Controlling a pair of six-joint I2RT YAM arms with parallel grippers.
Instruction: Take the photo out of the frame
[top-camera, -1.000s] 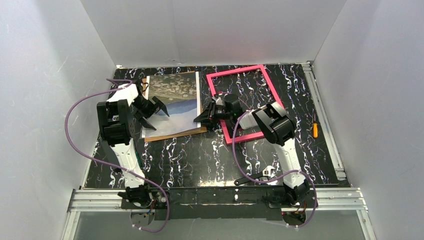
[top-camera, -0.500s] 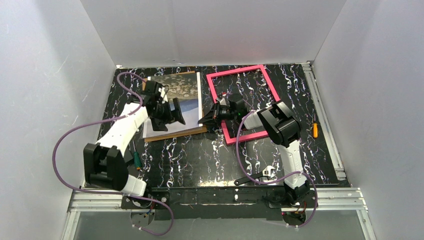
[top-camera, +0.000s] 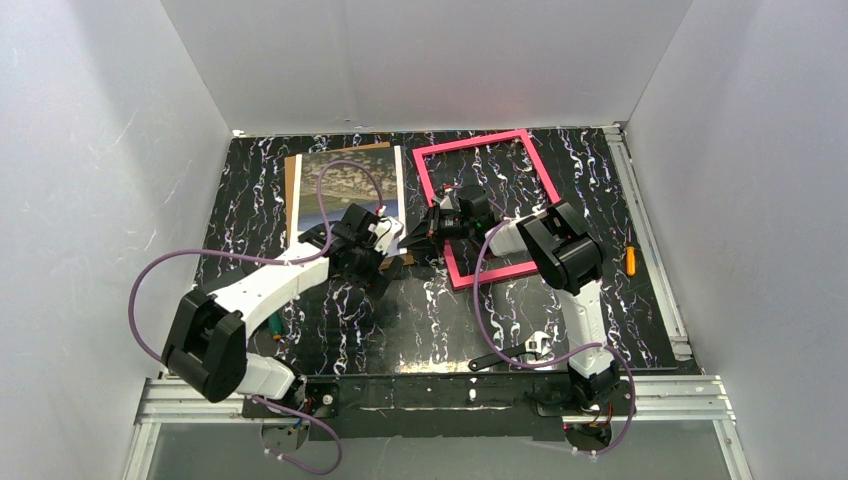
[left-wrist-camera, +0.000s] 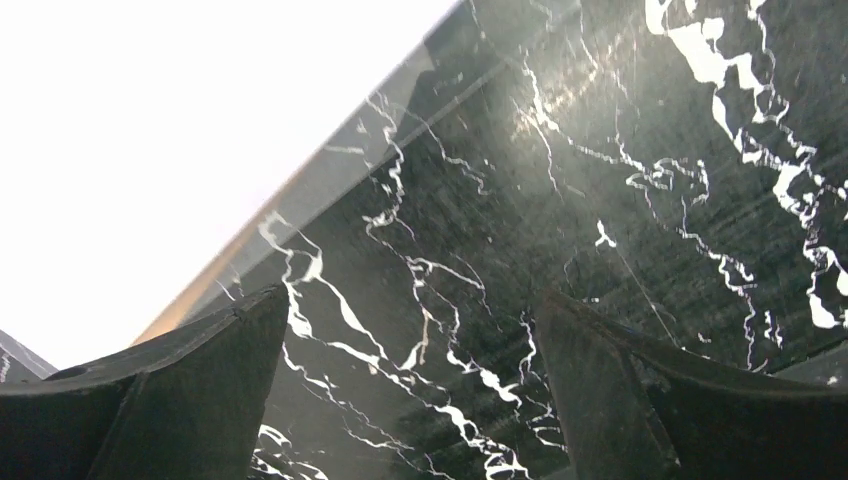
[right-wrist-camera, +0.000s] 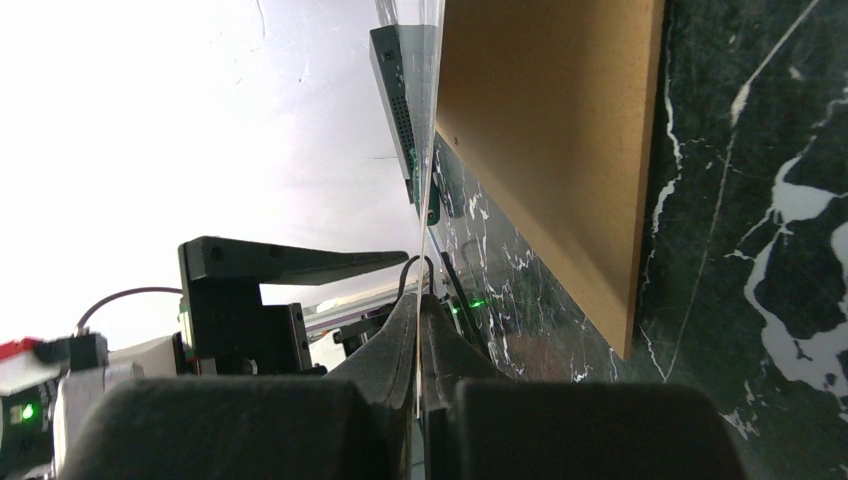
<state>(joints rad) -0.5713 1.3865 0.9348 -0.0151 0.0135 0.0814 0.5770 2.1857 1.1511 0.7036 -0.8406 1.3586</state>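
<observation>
The photo lies face up on the brown backing board at the table's back left. The empty pink-red frame lies to its right. My right gripper is at the photo's near right corner. In the right wrist view it is shut on a thin sheet seen edge-on, which looks like the photo's edge, held above the board. My left gripper is low beside that same corner. In the left wrist view it is open and empty over bare table.
An orange-handled screwdriver lies by the right rail. A wrench lies near the right arm's base. A small green and orange tool lies by the left arm. White walls close in three sides.
My left arm has swung from over the photo's left part down and right to its near right corner. The right gripper has hardly moved.
</observation>
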